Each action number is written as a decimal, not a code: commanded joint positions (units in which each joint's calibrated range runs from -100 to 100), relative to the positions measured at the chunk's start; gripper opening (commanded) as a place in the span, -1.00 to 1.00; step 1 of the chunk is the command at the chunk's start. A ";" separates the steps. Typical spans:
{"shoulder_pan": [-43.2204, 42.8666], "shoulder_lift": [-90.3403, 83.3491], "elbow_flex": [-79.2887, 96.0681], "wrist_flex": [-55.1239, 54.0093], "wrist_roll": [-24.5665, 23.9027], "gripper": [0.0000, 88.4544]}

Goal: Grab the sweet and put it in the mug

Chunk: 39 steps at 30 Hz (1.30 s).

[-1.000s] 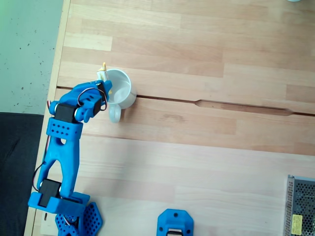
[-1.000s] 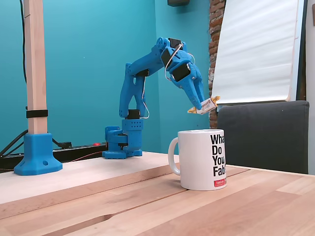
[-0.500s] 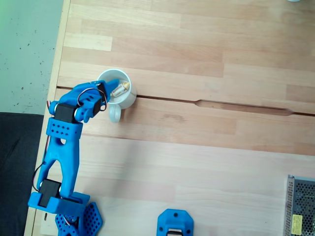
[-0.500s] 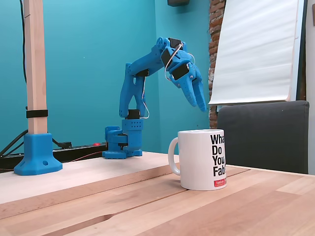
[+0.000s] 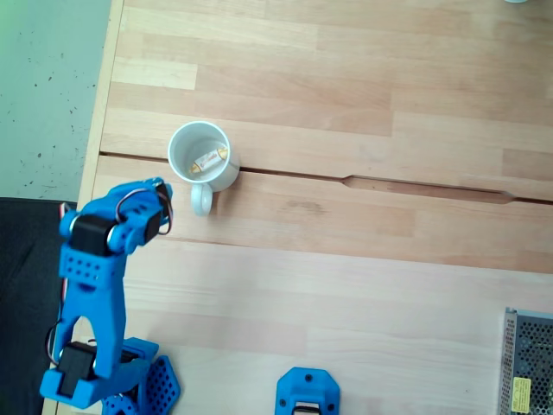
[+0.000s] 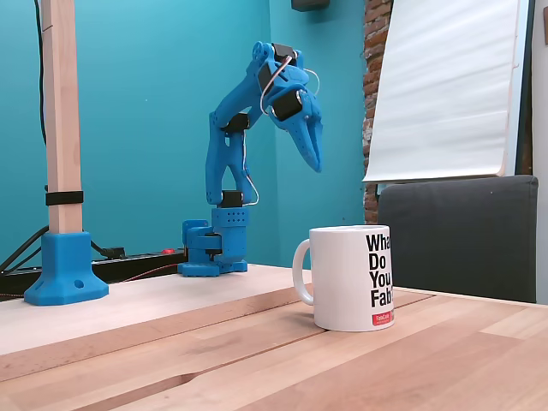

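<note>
The white mug (image 5: 203,156) stands upright near the left edge of the wooden table, its handle toward the arm in a fixed view from above. The sweet (image 5: 210,159) lies inside it on the bottom. From the side in a fixed view the mug (image 6: 355,278) shows black lettering and hides its inside. My blue gripper (image 6: 315,164) hangs high above the table, behind and to the left of the mug, tips pointing down. Its jaws look closed together with nothing between them. From above the gripper (image 5: 161,188) sits below and left of the mug, apart from it.
A blue clamp base with a wooden post (image 6: 65,257) stands at the left. A blue part (image 5: 307,393) and a metal mesh box (image 5: 529,363) sit at the table's near edge. A groove (image 5: 415,186) runs across the boards. A dark chair back (image 6: 462,231) stands behind the table.
One second ago the gripper held the sweet over the mug's rim. It then opened and the sweet dropped into the mug. Now the arm has drawn back and up, away from the mug.
</note>
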 commanded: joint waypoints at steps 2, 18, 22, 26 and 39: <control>0.44 -8.73 -0.22 2.58 0.44 -1.00; 1.16 -38.34 43.93 -9.76 3.66 -1.00; 1.16 -49.10 63.02 -22.01 3.61 -1.00; 1.16 -56.58 79.44 -31.85 3.61 -1.00; 1.16 -61.06 107.00 -49.35 3.57 -1.00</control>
